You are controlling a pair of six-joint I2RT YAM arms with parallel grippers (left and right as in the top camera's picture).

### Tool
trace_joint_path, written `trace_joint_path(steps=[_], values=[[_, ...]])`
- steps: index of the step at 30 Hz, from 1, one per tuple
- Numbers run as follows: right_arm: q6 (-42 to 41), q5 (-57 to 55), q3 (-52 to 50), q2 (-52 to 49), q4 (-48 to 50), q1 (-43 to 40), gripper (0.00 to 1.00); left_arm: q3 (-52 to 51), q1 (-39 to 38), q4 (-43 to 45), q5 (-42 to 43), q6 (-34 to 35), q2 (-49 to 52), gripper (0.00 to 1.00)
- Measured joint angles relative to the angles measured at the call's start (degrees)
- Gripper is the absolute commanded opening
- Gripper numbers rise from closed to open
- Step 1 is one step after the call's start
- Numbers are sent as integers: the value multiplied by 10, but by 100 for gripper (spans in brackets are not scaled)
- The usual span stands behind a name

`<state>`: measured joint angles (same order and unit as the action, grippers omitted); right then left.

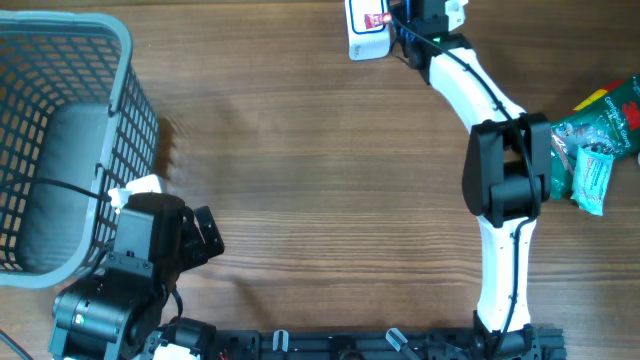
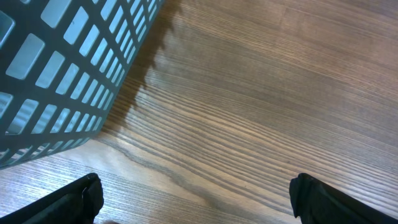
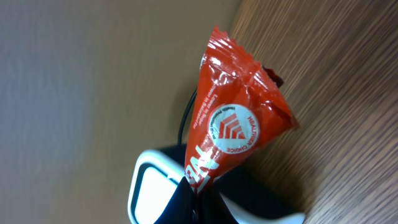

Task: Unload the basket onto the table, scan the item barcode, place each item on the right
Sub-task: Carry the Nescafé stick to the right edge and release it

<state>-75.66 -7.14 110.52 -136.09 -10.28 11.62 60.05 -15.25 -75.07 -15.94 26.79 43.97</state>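
Observation:
A red snack packet (image 3: 236,118) with a round white logo hangs pinched by its lower corner in my right gripper (image 3: 198,200), which is shut on it. The packet is held right above the white barcode scanner (image 3: 154,186) with its glass window. From overhead the red packet (image 1: 376,18) and scanner (image 1: 364,42) sit at the table's far edge, with my right gripper (image 1: 400,22) beside them. My left gripper (image 1: 205,235) rests open at the near left, its black fingers (image 2: 81,199) wide apart over bare wood with nothing between them.
A grey plastic mesh basket (image 1: 60,140) stands at the left, its wall (image 2: 62,68) close to my left gripper. Green snack packets (image 1: 600,140) lie at the right edge beside the right arm's elbow. A black cable runs behind the scanner.

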Motion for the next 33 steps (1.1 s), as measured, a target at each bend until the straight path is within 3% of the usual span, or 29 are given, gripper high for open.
trace_joint_path(steps=[7,16,27,33], values=[[3,67,30,0,-30,-19,5,0,0,0,0,0,0,100],[18,137,54,15,-214,-75,5,0,0,0,0,0,0,100],[105,2,50,59,-326,-219,6,0,0,0,0,0,0,100],[119,-43,25,59,-337,-266,16,0,0,0,0,0,0,100]])
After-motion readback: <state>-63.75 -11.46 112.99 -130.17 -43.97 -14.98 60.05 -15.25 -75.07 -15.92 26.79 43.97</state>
